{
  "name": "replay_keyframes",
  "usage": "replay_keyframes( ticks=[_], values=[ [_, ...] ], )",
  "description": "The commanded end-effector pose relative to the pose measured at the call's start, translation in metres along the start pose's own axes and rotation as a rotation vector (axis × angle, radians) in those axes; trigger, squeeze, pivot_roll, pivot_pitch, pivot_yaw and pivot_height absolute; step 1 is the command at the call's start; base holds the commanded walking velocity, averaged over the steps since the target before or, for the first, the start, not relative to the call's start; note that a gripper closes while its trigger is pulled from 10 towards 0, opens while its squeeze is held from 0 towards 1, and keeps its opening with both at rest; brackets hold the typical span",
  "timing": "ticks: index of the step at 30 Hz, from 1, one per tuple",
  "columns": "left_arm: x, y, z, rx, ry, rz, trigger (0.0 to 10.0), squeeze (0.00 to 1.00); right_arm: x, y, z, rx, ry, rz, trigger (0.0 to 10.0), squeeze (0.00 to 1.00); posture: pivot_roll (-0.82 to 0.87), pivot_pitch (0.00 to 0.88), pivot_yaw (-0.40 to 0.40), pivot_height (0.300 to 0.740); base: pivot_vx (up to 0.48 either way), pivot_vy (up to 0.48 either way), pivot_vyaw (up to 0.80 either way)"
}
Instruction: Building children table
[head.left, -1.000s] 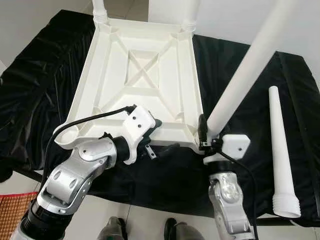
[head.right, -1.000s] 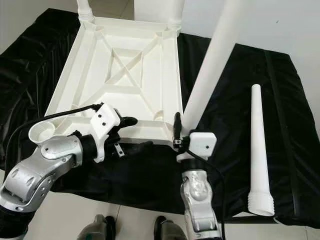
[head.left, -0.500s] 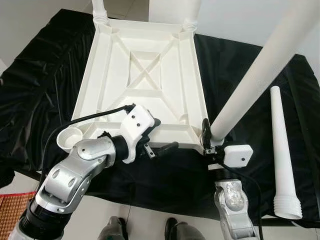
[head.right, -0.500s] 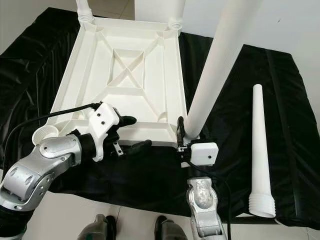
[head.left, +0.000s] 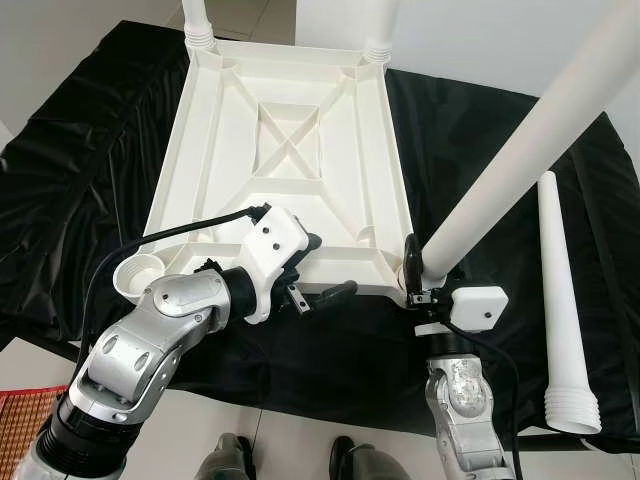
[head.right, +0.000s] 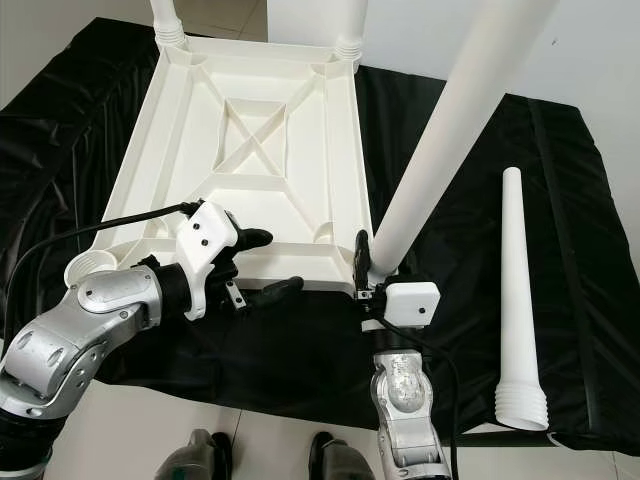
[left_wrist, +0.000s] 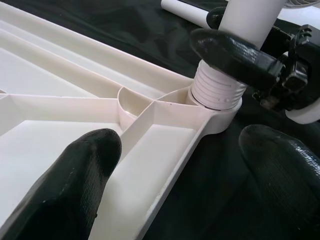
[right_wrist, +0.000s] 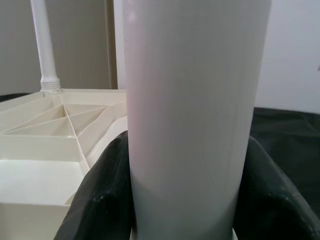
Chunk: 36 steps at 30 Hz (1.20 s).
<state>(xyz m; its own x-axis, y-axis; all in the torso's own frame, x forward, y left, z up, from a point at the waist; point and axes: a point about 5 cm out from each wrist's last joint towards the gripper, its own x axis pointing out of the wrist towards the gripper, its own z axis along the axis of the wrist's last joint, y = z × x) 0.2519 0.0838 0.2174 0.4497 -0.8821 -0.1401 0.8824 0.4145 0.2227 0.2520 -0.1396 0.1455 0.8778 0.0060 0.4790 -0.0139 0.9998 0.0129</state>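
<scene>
The white tabletop (head.left: 290, 150) lies upside down on a black cloth. Two legs (head.left: 198, 20) (head.left: 380, 25) stand in its far corners. My right gripper (head.left: 413, 272) is shut on a third white leg (head.left: 520, 150), low on its shaft. That leg's threaded end (left_wrist: 215, 90) sits in the near right corner socket, and it leans to the right. My left gripper (head.left: 328, 267) is open astride the tabletop's near rim, one finger (left_wrist: 75, 185) inside the frame and the other (left_wrist: 285, 180) over the cloth. The near left socket (head.left: 138, 275) holds no leg.
A fourth loose leg (head.left: 565, 310) lies on the cloth at the right, wide end toward me. The black cloth (head.left: 80, 170) hangs over the support's front edge. A red mat (head.left: 20, 420) lies on the floor at lower left.
My right gripper has dropped slightly and shifted right with the leg, which now leans further to the right. The left gripper has hardly moved.
</scene>
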Motion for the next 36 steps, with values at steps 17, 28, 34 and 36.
replay_keyframes(
  ticks=[17,28,34,36],
  values=[
    [0.0,-0.006,0.002,0.006,-0.006,-0.023,10.0,0.0,-0.006,-0.016,-0.049,-0.034,0.438,-0.011,10.0,0.0,0.08,0.219,-0.016,0.74,0.0,0.0,0.0],
    [0.001,-0.007,0.001,0.002,-0.008,-0.022,10.0,0.0,0.013,-0.017,-0.038,0.004,0.45,-0.033,10.0,0.0,0.08,0.215,-0.021,0.74,0.0,0.0,0.0],
    [0.0,-0.008,0.001,-0.001,-0.007,-0.019,10.0,0.0,0.018,-0.018,-0.03,0.016,0.428,-0.04,10.0,0.0,0.08,0.225,-0.023,0.74,0.0,0.0,0.0],
    [0.0,-0.008,0.001,-0.001,-0.006,-0.018,10.0,0.0,0.017,-0.018,-0.03,0.006,0.424,-0.033,10.0,0.0,0.08,0.225,-0.023,0.74,0.0,0.0,0.0]
  ],
)
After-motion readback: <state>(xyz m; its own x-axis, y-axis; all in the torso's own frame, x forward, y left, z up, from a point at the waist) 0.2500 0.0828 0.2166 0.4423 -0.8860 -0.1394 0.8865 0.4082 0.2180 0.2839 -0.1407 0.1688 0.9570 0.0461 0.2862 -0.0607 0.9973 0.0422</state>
